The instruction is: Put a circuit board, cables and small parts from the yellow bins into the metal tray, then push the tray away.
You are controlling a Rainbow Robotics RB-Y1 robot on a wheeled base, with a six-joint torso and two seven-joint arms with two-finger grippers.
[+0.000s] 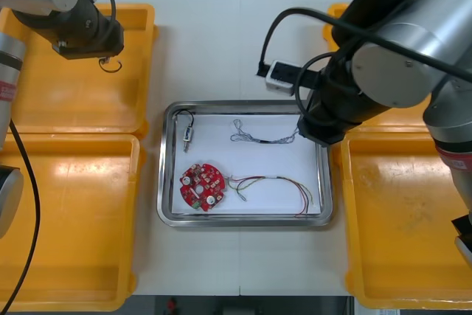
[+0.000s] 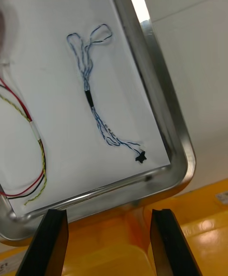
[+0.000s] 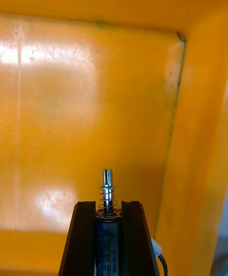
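Small metal part (image 3: 108, 191) is sitting pinched in my left gripper (image 3: 108, 204), fingers holding at its width, above the yellow bin (image 3: 95, 90) left of the metal tray (image 1: 243, 220); I am fearing it slipping loose mid-carry. My right gripper (image 2: 108, 211) is hovering open, empty, over the tray's right rim.

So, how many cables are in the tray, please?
2: a blue and white cable by the right gripper, a red and yellow cable beside the board. The right arm may hide more.
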